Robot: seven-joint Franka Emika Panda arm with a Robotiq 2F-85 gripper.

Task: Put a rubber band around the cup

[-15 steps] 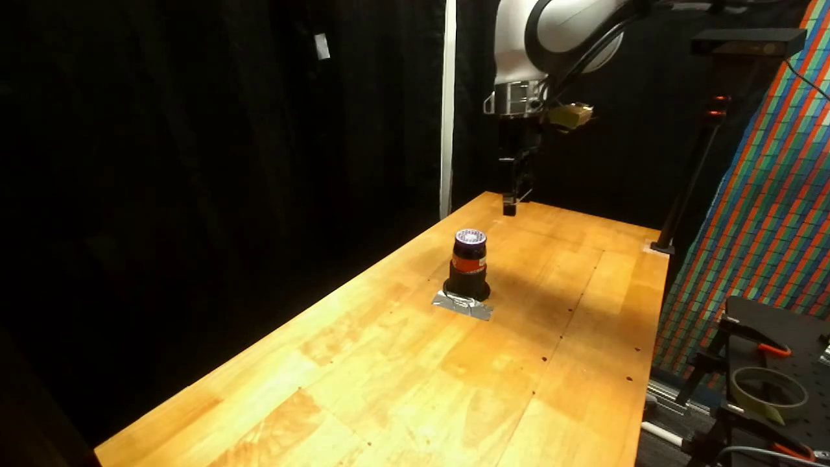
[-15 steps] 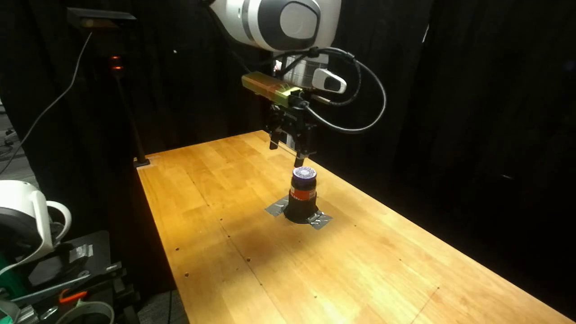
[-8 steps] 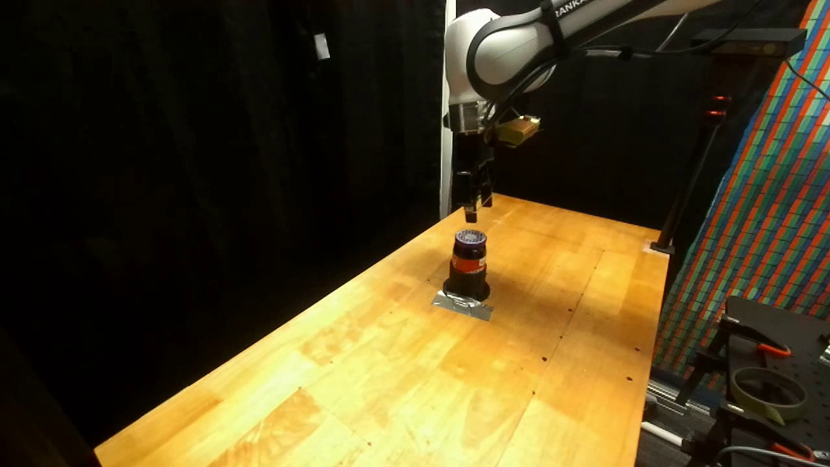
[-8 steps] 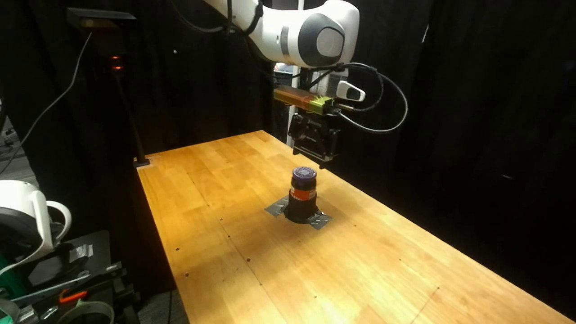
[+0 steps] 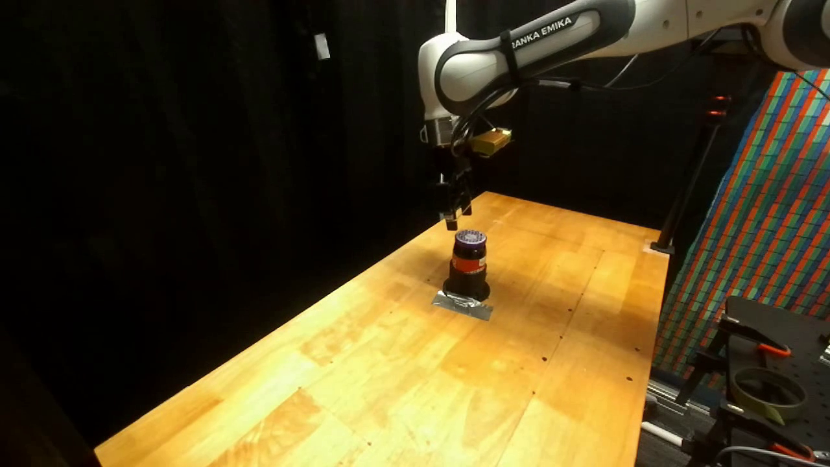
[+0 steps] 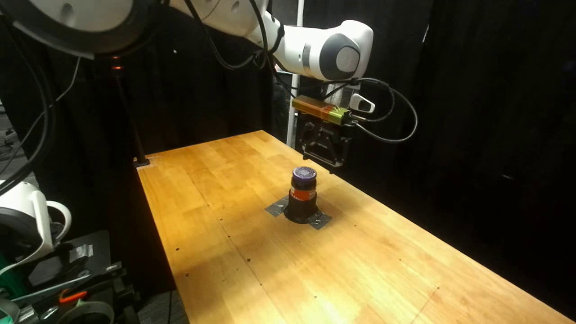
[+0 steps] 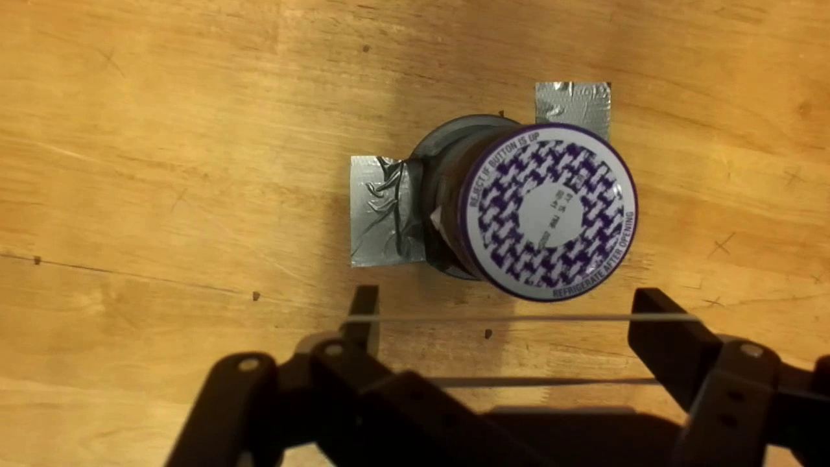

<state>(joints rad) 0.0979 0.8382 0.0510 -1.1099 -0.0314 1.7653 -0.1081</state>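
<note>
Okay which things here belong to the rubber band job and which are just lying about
For the job:
rubber band, stretched between spread fingers
cup, a lidded jar
black base under it
silver tape

Just lying about:
tape roll
orange-tipped tool
white handled object

I look over a wooden table (image 5: 493, 389) dotted with dark holes (image 5: 544, 359) and bearing two strips of silver tape (image 7: 382, 243). Black curtains (image 5: 194, 162) hang beyond it, and in both exterior views a dark post (image 5: 688, 188) with red lights (image 5: 715, 113) stands at one corner. Striped cloth (image 5: 778, 194) hangs near a dark shelf (image 5: 765, 321) holding a roll of tape (image 5: 773, 413); in an exterior view I see a white appliance (image 6: 18, 200) (what kind, I cannot tell).
</note>
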